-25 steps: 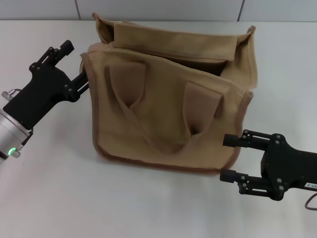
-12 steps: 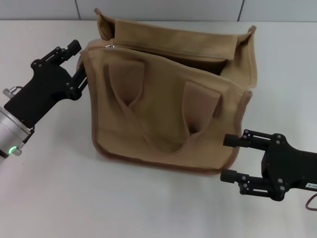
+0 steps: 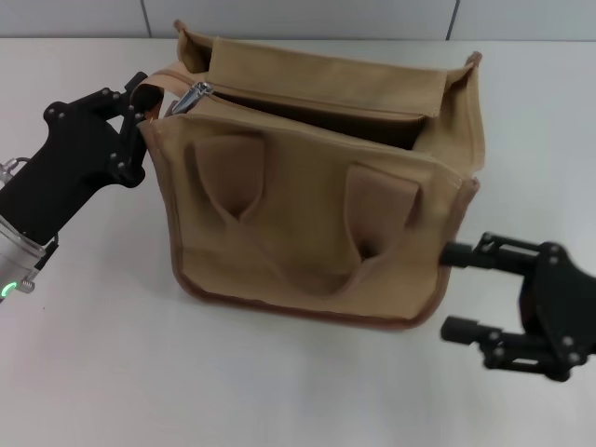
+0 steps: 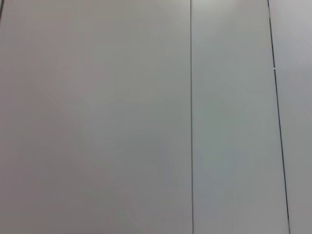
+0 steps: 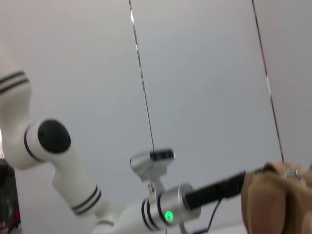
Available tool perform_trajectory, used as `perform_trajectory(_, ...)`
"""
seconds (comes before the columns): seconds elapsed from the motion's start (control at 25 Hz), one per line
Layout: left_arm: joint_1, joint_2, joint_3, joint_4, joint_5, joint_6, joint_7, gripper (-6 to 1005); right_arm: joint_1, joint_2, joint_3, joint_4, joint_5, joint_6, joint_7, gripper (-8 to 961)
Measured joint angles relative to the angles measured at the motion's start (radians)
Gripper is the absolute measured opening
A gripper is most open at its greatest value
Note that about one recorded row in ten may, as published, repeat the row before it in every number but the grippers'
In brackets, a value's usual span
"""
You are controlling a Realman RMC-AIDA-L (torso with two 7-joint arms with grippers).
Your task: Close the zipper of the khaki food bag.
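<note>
The bag (image 3: 317, 205) stands upright on the white surface (image 3: 93, 372), its long axis running left to right across my view, mouth facing up. The zipper (image 3: 307, 102) follows that axis along the top. Its silver slider (image 3: 194, 93) sits at the bag's left end, and the mouth gapes open to the right of it. The interior shows only dark shadow; I cannot tell any contents. One handle's loop hangs down against the near face.

My left gripper (image 3: 154, 93) is at the bag's upper left corner, fingers narrowed near the slider; whether they actually pinch the pull tab, I cannot tell. My right gripper (image 3: 452, 291) is low beside the bag's near right corner, fingers spread wide, holding nothing. The upper finger tip is just beside the bag's side.

Bare surface lies in front of the bag and to both sides.
</note>
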Motion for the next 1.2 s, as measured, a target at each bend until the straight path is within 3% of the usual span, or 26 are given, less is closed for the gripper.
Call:
perform_trajectory(0.04,0.000,0.000,0.000,0.000,0.000,0.003,-0.001,82,0.001,-0.002,0.017,-0.001,0.000,-0.017,-0.001,712)
perform_trajectory(0.28,0.001,0.000,0.000,0.000,0.000,0.006,-0.008,48,0.023,-0.005,0.095,-0.057,0.018,-0.135,0.026,713)
perform_trajectory(0.4,0.001,-0.001,0.000,-0.002,0.000,0.027,-0.010,31,0.052,-0.006,0.113,-0.116,0.082,-0.153,0.162,713)
perform_trajectory(0.68,-0.007,-0.001,-0.001,-0.003,-0.001,0.075,-0.015,20,0.204,-0.024,0.109,-0.204,0.155,-0.086,0.579,712)
perform_trajectory(0.72,-0.008,-0.002,-0.001,-0.003,-0.001,0.078,-0.018,20,0.254,-0.027,0.105,-0.205,0.155,-0.073,0.653,712)
perform_trajectory(0.76,-0.010,-0.002,-0.001,-0.003,-0.001,0.082,-0.022,20,0.254,-0.027,0.105,-0.205,0.155,-0.073,0.653,712)
perform_trajectory(0.92,-0.014,-0.003,-0.001,-0.003,-0.001,0.099,-0.037,20,0.322,-0.015,0.076,-0.205,0.150,0.006,0.752,712)
perform_trajectory(1.2,-0.018,-0.003,-0.002,-0.003,-0.001,0.116,-0.039,20,0.366,0.006,-0.089,-0.197,0.154,0.201,0.861,711)
